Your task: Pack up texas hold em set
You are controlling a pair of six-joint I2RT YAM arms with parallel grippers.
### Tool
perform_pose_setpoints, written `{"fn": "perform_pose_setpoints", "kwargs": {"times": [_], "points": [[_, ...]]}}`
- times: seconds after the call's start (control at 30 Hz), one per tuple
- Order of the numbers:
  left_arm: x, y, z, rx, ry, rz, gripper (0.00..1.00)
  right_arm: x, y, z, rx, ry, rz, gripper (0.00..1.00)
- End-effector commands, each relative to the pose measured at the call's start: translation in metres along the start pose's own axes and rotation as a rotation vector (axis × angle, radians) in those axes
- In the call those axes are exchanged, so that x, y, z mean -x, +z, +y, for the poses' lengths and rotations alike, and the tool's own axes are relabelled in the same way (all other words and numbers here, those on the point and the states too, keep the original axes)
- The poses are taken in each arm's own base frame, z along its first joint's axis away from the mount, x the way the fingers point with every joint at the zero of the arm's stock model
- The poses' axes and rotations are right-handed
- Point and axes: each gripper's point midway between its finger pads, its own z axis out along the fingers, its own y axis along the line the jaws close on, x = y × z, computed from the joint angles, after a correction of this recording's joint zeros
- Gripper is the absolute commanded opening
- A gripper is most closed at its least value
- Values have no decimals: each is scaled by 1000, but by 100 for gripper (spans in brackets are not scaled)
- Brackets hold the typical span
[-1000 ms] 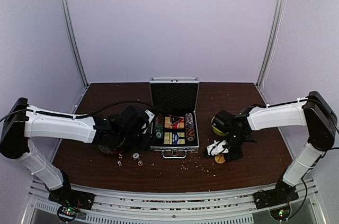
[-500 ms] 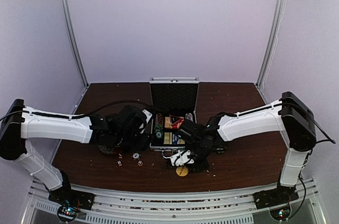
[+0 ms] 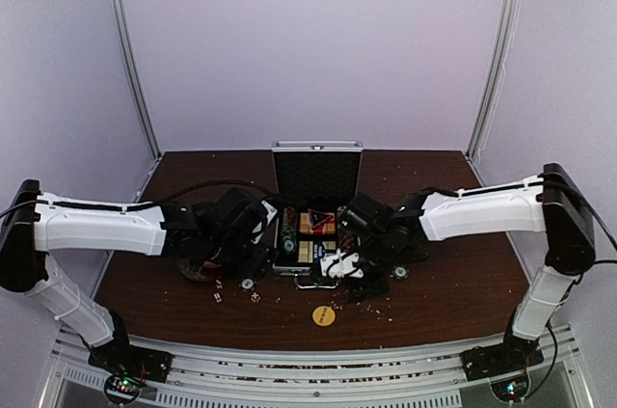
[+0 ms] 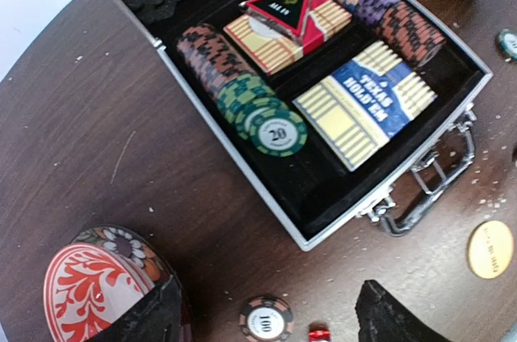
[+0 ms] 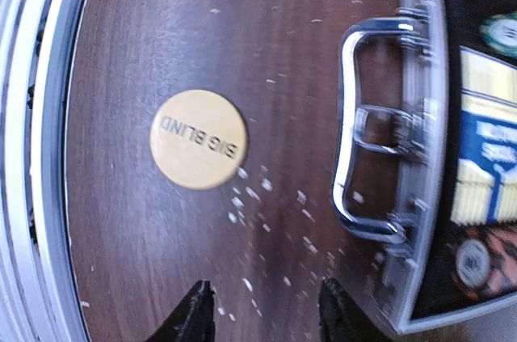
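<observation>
Button [image 5: 199,138], a thin, stiff, light yellow disc lying flat on the table [image 5: 145,293] ahead of the right pincer's [image 5: 262,310] spread, empty tips, looks slippery, so pinch its rim edge-on beside the case [image 5: 420,156].

Two arms with white link shells and black joint housings. Black cables run along the upper links. Black bases carry small red and green lights.

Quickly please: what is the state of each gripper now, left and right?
Left gripper: open, holding nothing, above the table beside the red tin.
Right gripper: open, empty, near the round yellow button.
</observation>
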Motion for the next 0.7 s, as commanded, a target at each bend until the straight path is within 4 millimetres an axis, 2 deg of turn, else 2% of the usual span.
{"fn": "perform_pose_setpoints", "kwargs": {"times": [0.0,0.17,0.33,0.47,0.57,0.67], "points": [[12,-10,-22,-122,77,26,77,-22,-63,-23,-72,166,-108,49],[22,-13,-62,-279,182,47,70,-64,-109,-49,-213,370,-209,61],[14,-7,-112,-392,363,114,70,-98,-149,-86,-399,586,-359,66],[2,10,-134,-405,443,202,72,-122,-160,-108,-487,690,-404,68],[-8,23,-144,-401,475,250,76,-128,-162,-120,-520,703,-375,68],[-9,34,-150,-388,470,280,77,-131,-162,-121,-541,702,-371,68]]}}
